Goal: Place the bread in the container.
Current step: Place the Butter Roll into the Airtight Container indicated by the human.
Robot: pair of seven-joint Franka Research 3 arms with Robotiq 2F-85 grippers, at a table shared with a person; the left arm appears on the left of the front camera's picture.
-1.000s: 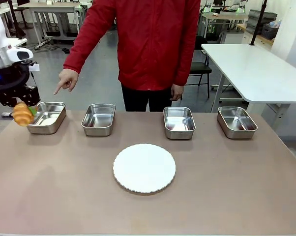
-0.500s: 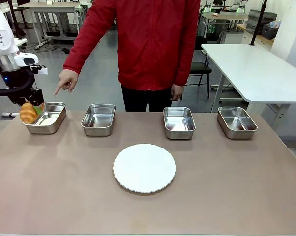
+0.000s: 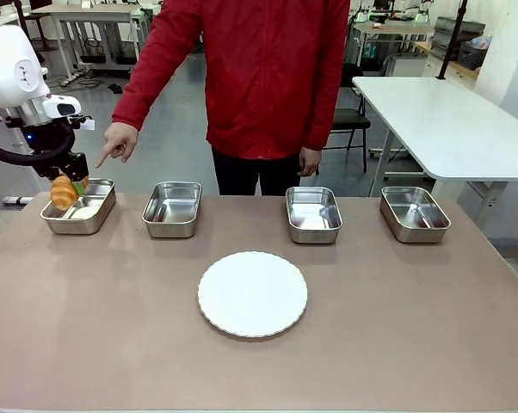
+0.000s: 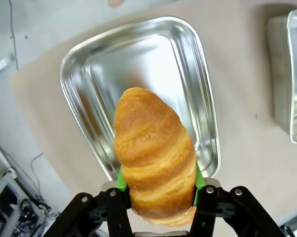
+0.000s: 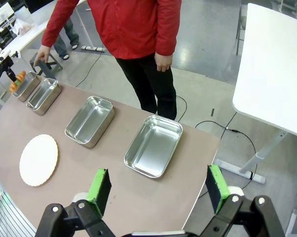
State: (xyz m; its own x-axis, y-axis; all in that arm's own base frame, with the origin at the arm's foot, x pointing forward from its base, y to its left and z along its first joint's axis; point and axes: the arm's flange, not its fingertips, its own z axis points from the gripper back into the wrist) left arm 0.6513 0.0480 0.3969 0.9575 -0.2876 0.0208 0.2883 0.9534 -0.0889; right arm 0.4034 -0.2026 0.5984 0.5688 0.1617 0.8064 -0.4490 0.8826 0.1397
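Note:
The bread (image 3: 63,193), a golden-brown croissant, hangs above the leftmost steel container (image 3: 94,215), over its left half. My left gripper (image 3: 68,184) is shut on it. In the left wrist view the bread (image 4: 153,148) sits between the green pads, with the bare container (image 4: 94,74) right below. The person's hand (image 3: 114,141) points down at this container. My right gripper (image 5: 158,190) is open and holds nothing, high above the table's right end.
Three more steel pans (image 3: 173,206) (image 3: 313,212) (image 3: 414,212) stand in a row along the far side. A round white plate (image 3: 252,293) lies mid-table. The person in red stands behind the far edge.
My left gripper has carried the bread to the right and a little away from me, from outside the container's left edge to above it. The pointing hand has not moved.

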